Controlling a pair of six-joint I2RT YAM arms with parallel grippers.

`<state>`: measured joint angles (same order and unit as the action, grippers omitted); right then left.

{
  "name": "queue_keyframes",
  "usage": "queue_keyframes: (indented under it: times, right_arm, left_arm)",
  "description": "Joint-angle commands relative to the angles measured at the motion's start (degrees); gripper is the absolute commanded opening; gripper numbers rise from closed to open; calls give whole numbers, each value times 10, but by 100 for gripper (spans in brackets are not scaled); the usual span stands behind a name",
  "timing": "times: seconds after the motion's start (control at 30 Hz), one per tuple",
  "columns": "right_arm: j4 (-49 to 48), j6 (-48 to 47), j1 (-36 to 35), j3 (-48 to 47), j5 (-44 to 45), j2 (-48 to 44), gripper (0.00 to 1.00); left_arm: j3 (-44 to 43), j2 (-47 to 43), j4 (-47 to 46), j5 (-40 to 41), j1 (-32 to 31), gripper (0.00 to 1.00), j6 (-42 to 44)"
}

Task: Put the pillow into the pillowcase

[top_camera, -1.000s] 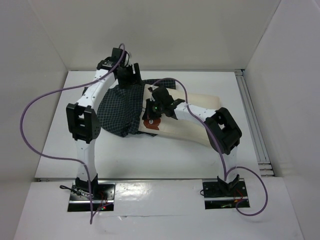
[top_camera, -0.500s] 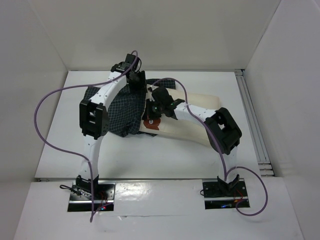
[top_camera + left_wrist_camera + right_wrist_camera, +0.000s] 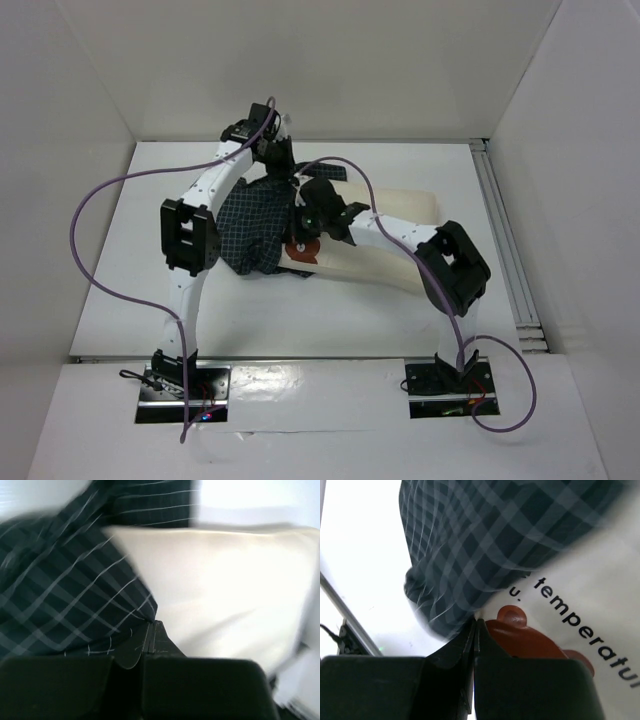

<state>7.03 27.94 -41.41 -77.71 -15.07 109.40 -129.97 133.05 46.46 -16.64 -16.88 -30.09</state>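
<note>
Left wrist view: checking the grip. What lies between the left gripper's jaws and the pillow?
Only a fold of the pillowcase, caught in the left gripper; the pillow lies just beyond. The left wrist view shows it.

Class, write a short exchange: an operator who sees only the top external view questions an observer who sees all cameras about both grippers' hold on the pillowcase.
Operator: Is the left gripper closed on the pillowcase?
Observer: Yes. Its wrist view shows the jaws shut on the checked hem, right against the pillow.
Operator: And the right gripper?
Observer: Also shut on the hem, beside the pillow's red mark and black print.
</note>
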Motion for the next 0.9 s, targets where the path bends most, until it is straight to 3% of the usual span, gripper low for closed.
queue_keyframes:
  times: [0.0, 0.17, 0.2, 0.23, 0.33, 0.5, 0.63, 0.7, 0.77, 0.87]
  right_arm:
    - [-32, -7, -53, 0, 2, -60, 0]
    - [-26, 19, -47, -39, 97, -22, 1]
    - [-12, 24, -41, -45, 91, -22, 9]
    - [4, 24, -41, -46, 98, -28, 34]
    - [10, 16, -41, 10, 129, -95, 74]
    - [105, 37, -19, 97, 271, -218, 81]
    - [261, 109, 104, 128, 353, -288, 87]
    - [303, 134, 153, 152, 358, -317, 90]
    - [297, 134, 213, 200, 335, -363, 96]
    - [274, 139, 278, 260, 270, -393, 98]
  left_arm:
    - [-40, 7, -27, -168, -17, 0, -3]
    - [-13, -7, -42, -161, -26, 0, -20]
    - [-8, 0, -42, -161, -18, 0, -28]
    - [1, 6, -42, -161, -17, 0, -28]
    - [7, 12, -42, -140, -5, 0, -22]
    - [13, 12, -37, -118, -5, 0, -16]
    - [18, 7, -37, -111, -5, 0, -4]
    - [24, 1, -31, -105, -5, 0, 1]
    - [24, 1, -31, -105, -5, 0, 14]
    - [24, 1, -16, -87, -5, 0, 28]
